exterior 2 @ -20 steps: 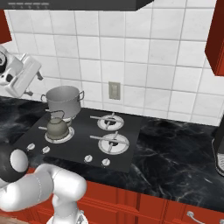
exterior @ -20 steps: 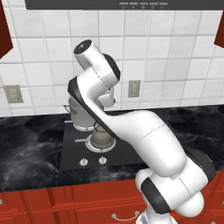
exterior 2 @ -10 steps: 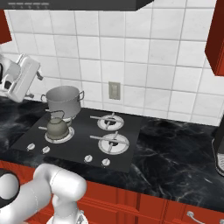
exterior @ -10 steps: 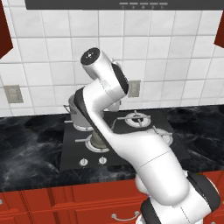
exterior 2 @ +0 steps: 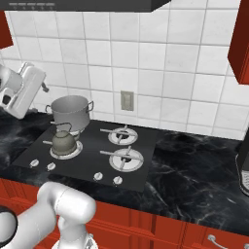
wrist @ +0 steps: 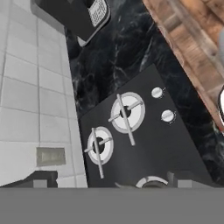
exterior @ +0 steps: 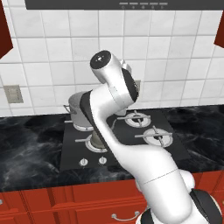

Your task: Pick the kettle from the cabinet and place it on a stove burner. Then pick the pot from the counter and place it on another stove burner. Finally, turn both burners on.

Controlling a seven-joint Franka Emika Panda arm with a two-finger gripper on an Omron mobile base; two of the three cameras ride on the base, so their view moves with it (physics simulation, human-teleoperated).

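Over the last second the arm has swung up and right, uncovering more of the pot (exterior 2: pixel 71 113) on the back-left burner but still mostly hiding the kettle (exterior 2: pixel 63 141) on the front-left one in the left view. Both placements look done; I reckon only the knobs (exterior 2: pixel 107 178) remain. The gripper (exterior 2: pixel 28 92) sits high at the left, above the counter (exterior 2: pixel 194 170), jaws spread wide, holding and touching nothing.

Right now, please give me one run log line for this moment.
kettle: on front left burner | pot: on back left burner | tool: open, empty, above stove | knobs: untouched, next step
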